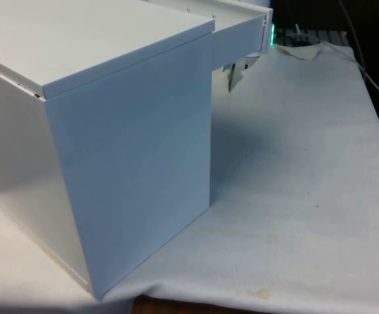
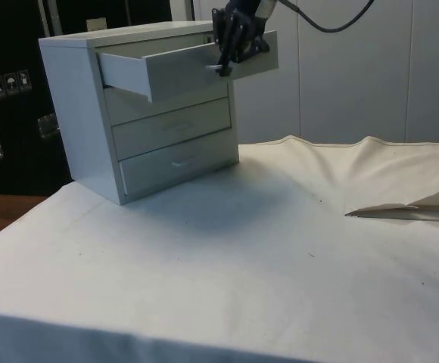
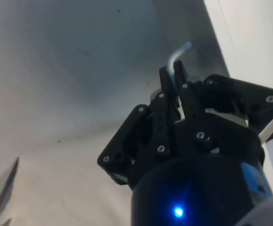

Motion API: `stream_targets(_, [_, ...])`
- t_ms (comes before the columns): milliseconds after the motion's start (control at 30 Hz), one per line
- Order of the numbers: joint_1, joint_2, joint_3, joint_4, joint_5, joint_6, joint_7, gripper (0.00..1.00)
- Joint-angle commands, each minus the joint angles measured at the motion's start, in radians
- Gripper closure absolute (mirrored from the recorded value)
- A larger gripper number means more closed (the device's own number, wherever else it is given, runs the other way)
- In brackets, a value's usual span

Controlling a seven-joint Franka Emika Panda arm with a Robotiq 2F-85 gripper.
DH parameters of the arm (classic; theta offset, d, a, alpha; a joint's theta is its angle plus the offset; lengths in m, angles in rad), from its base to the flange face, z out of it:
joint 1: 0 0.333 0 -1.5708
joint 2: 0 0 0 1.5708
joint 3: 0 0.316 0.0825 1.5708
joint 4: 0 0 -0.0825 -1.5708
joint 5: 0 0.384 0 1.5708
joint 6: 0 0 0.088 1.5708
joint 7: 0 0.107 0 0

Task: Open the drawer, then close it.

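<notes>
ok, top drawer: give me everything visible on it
The top drawer is pulled well out of the white chest of drawers and level. It looks like painted metal, with a flat front and a slim bent silver handle. The gripper is shut on that handle. The three drawers below sit closed.

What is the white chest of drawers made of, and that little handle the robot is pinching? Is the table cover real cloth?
The chest of drawers looks like painted sheet metal or coated board: flat, thin-edged panels with a faint sheen. The handle seems to be bent metal rod, pale and glossy. The table cover looks like woven cloth: matte, off-white, creased and rumpled at its far edge.
</notes>
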Motion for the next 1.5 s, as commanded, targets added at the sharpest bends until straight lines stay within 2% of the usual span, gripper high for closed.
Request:
stream_targets(0, [-0.025, -0.004, 0.019, 0.009, -0.039, -0.006, 0.023, 0.99])
stream_targets(167, [-0.028, -0.002, 0.017, 0.015, -0.114, -0.01, 0.083, 0.99])
stream_targets(200, [-0.004, 0.0, -0.001, 0.003, -0.077, -0.004, 0.06, 0.99])
stream_targets(233, [-0.028, -0.002, 0.017, 0.016, -0.126, -0.011, 0.093, 0.99])
stream_targets(467, [-0.024, -0.004, 0.016, 0.017, -0.22, -0.026, 0.177, 0.99])
stream_targets(500, [-0.005, 0.0, -0.001, 0.007, -0.19, -0.02, 0.156, 0.99])
stream_targets(533, [-0.022, -0.005, 0.016, 0.016, -0.229, -0.026, 0.187, 0.99])
stream_targets(600, [-0.016, -0.006, 0.014, 0.013, -0.249, -0.027, 0.211, 0.99])
stream_targets(733, [-0.009, -0.004, 0.012, 0.011, -0.246, -0.026, 0.217, 0.99])
stream_targets(800, [-0.007, -0.004, 0.011, 0.01, -0.244, -0.026, 0.216, 0.91])
stream_targets(833, [-0.005, -0.004, 0.01, 0.009, -0.242, -0.026, 0.216, 0.81])
stream_targets(867, [0.0, 0.0, 0.004, 0.006, -0.233, -0.02, 0.207, 0.76])
stream_targets(900, [-0.004, -0.004, 0.01, 0.009, -0.241, -0.026, 0.215, 0.76])
stream_targets(1100, [-0.001, -0.003, 0.008, 0.008, -0.239, -0.026, 0.215, 0.47])
stream_targets(1133, [-0.001, -0.003, 0.008, 0.008, -0.238, -0.026, 0.215, 0.37])
stream_targets(1233, [0.003, 0.0, 0.004, 0.005, -0.233, -0.02, 0.211, 0.21])
stream_targets(1267, [0.0, -0.003, 0.008, 0.008, -0.238, -0.026, 0.215, 0.21])
stream_targets(1367, [0.0, -0.015, 0.015, -0.003, -0.241, -0.032, 0.223, 0.03])
stream_targets(1467, [-0.001, -0.042, 0.033, -0.03, -0.244, -0.039, 0.237, 0.0])
